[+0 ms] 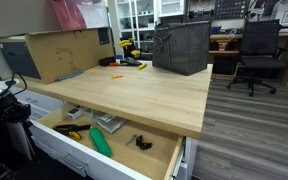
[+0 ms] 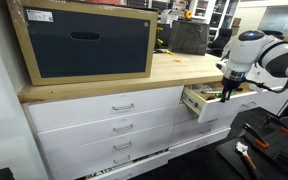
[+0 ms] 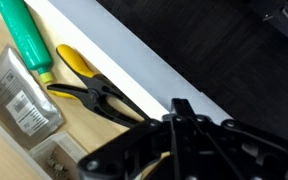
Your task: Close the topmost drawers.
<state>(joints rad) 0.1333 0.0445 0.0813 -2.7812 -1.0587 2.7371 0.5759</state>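
Note:
One topmost drawer [image 2: 196,101] stands pulled out under the light-wood worktop [image 1: 134,90]. Its pale plywood inside [image 1: 124,138] holds a green tube [image 3: 24,35], yellow-handled pliers [image 3: 84,78] and a clear packet [image 3: 22,100]. The other top drawer [image 2: 124,106], in the cabinet bank beside it, is shut flush. My gripper [image 3: 180,104] is shut with nothing between its fingers. In the wrist view its tips sit at the top edge of the open drawer's white front [image 3: 134,60]. In an exterior view the gripper [image 2: 227,88] hangs at the outer side of that drawer.
A cardboard box [image 2: 89,40] with a dark panel and a black bag [image 1: 181,47] stand on the worktop, with small tools [image 1: 124,64] between them. An office chair [image 1: 257,50] is behind. A bottom drawer [image 2: 134,165] looks slightly ajar.

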